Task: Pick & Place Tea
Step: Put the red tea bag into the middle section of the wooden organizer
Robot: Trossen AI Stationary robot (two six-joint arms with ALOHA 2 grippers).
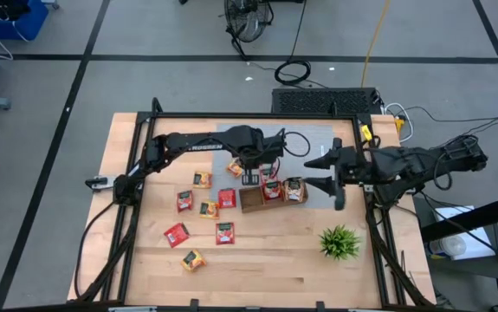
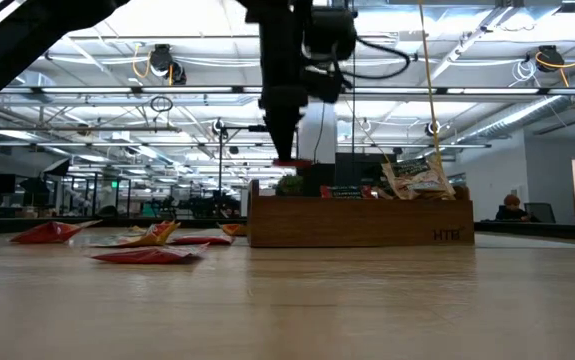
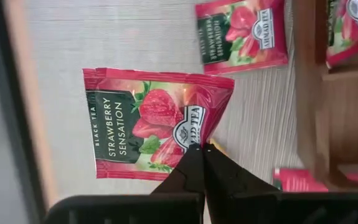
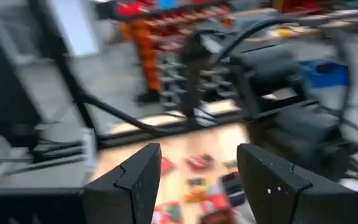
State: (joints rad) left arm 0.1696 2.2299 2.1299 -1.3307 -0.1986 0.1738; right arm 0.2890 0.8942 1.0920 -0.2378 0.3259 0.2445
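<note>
The left gripper (image 3: 202, 163) pinches one edge of a red strawberry tea sachet (image 3: 157, 124) (a thin hold); it could slip before reaching the brown wooden tray (image 1: 250, 202).

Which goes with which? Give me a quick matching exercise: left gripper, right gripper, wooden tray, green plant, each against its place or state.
Things:
1. left gripper
2. right gripper
3. wooden tray
4. green plant

States or places:
A. on the table near the right front corner
B. open, holding nothing, beside the tray
C. shut on a red strawberry tea sachet
D. mid-table, sachets in its right-hand compartments

Pairs: 1-C, 2-B, 3-D, 4-A
</note>
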